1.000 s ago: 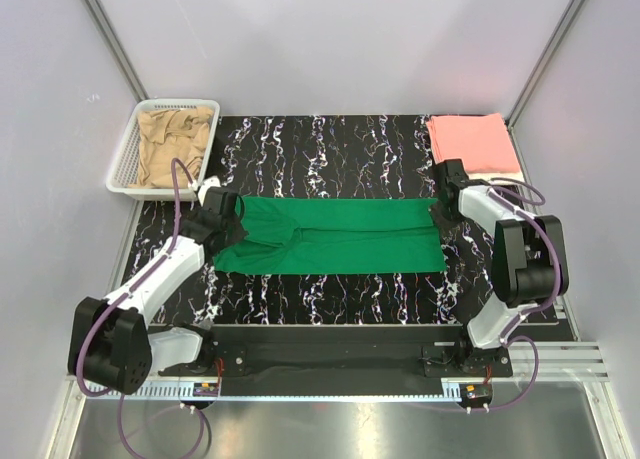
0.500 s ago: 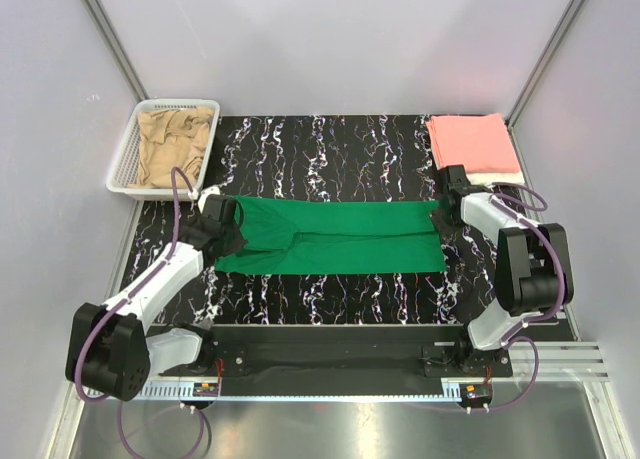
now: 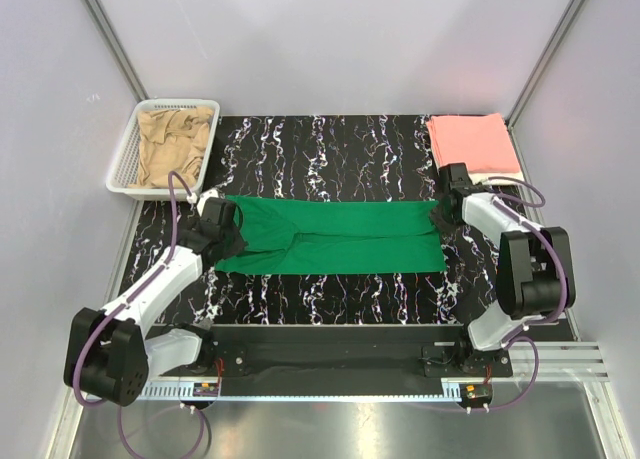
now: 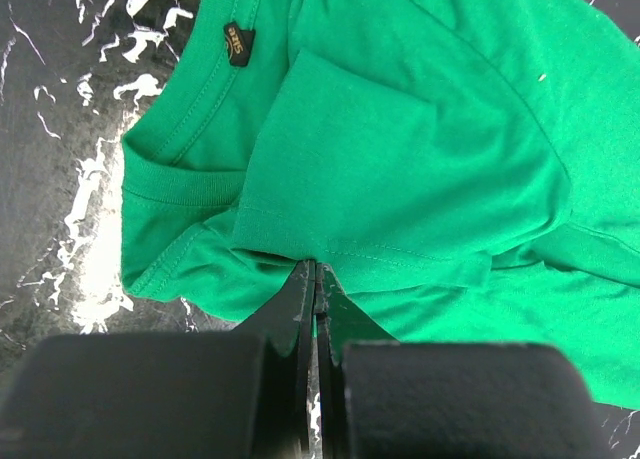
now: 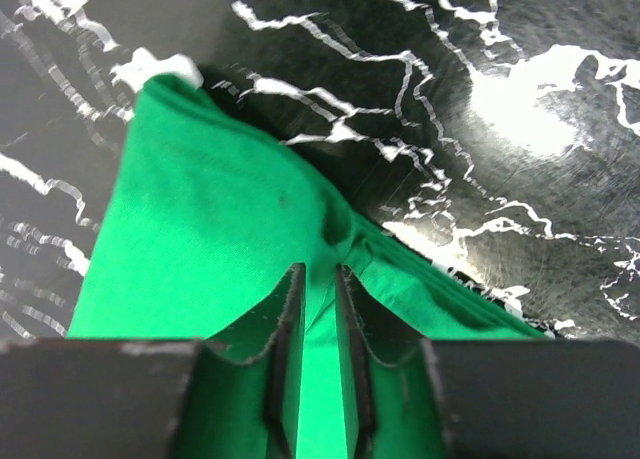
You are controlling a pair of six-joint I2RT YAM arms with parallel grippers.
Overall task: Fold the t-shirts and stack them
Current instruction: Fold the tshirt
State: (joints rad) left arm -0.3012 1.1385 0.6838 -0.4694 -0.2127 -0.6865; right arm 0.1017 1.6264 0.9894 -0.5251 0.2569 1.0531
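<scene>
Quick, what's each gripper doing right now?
Left gripper: shut on green shirt.
Right gripper: slightly open, green shirt between its fingers.

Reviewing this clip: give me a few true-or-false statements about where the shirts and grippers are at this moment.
1. The green t-shirt lies stretched out across the middle of the table. True.
2. The tan t-shirt is folded flat on the table. False: it lies crumpled in the white basket at the far left.
3. The left gripper is shut on the green t-shirt's collar end. True.
4. The pink t-shirt is in the basket. False: it lies folded at the table's far right corner.
5. The right gripper is over the pink t-shirt. False: it is at the green t-shirt's right end.
</scene>
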